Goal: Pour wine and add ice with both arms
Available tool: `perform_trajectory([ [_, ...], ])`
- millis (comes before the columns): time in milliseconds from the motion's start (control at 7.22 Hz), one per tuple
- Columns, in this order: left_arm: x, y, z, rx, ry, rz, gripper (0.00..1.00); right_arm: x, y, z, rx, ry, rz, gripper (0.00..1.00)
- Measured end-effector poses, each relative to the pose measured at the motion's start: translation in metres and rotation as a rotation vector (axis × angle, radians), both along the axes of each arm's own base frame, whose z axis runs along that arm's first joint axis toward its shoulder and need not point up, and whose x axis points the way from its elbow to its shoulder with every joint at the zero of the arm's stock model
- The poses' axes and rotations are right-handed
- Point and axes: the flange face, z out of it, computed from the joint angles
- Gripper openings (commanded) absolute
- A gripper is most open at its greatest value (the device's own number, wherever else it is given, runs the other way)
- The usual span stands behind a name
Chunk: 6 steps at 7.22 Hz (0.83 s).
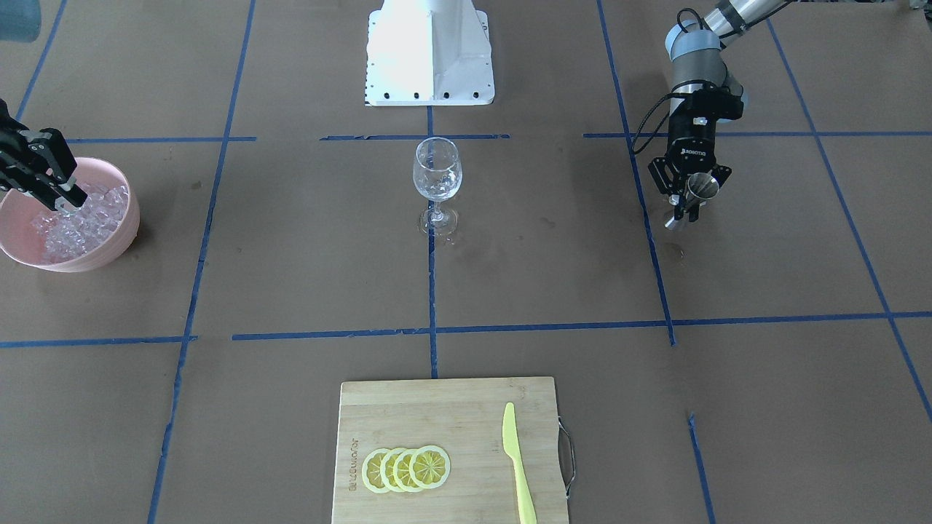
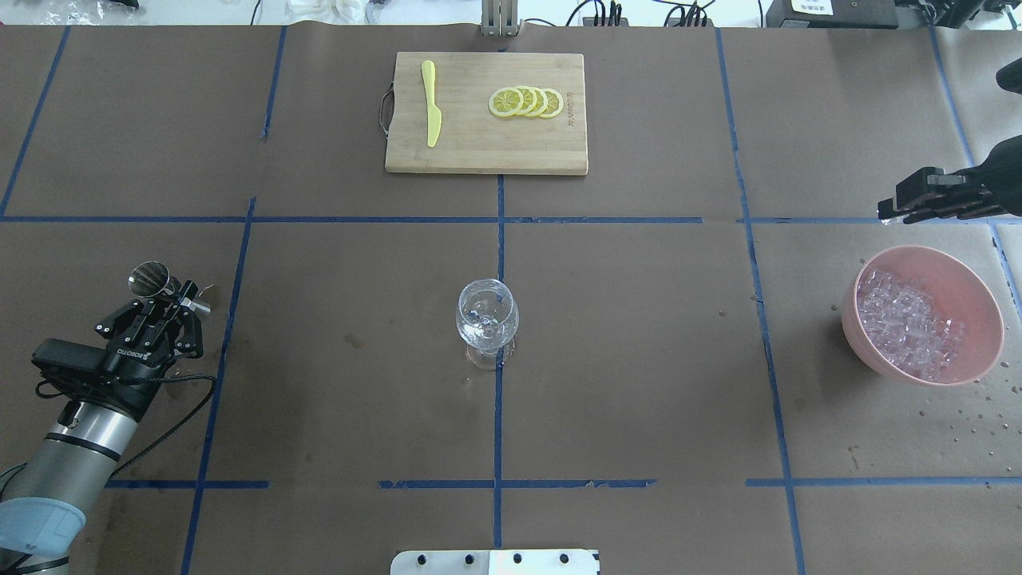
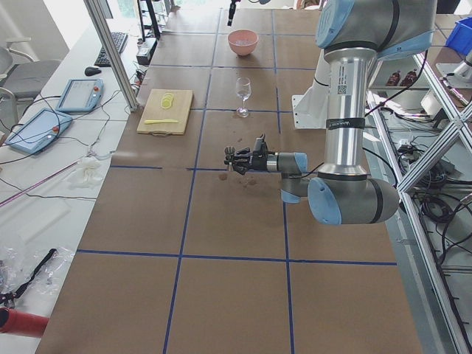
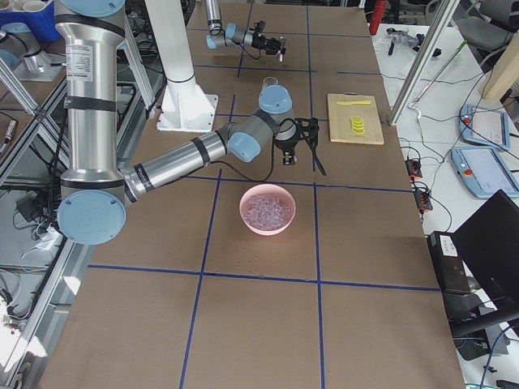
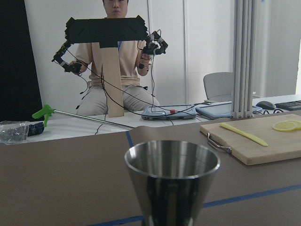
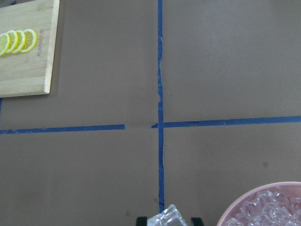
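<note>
The glass [image 2: 487,319] stands mid-table before the base [image 2: 495,561]; beyond it, on your side, lies the board [image 2: 479,156], knife [image 2: 431,104] and slices [image 2: 527,102] on it; the bowl [image 2: 978,299] of ice [image 2: 910,323] sits to the robot's right, the right gripper [image 2: 888,209] raised near it with a cube [image 6: 164,217]; the jigger [image 2: 150,277], in the left gripper [image 2: 180,295], sits to the robot's left.

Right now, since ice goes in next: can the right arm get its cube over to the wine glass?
Probably yes. The right gripper holds an ice cube beside the pink bowl, nothing stands between it and the wine glass, and the left gripper with its metal cup is far off.
</note>
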Motion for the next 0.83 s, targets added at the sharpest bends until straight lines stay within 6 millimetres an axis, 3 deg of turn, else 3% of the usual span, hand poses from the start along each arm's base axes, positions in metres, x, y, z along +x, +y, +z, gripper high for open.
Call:
perform_trajectory([
  [554,0.009,-0.001,0.013,-0.011,-0.014,0.002,0.0,-0.006,-0.012,-0.031,-0.014,-0.052,0.04,0.0],
  [831,0.01,-0.001,0.012,-0.01,-0.016,0.006,0.18,-0.007,-0.012,-0.034,-0.016,-0.058,0.044,0.0],
])
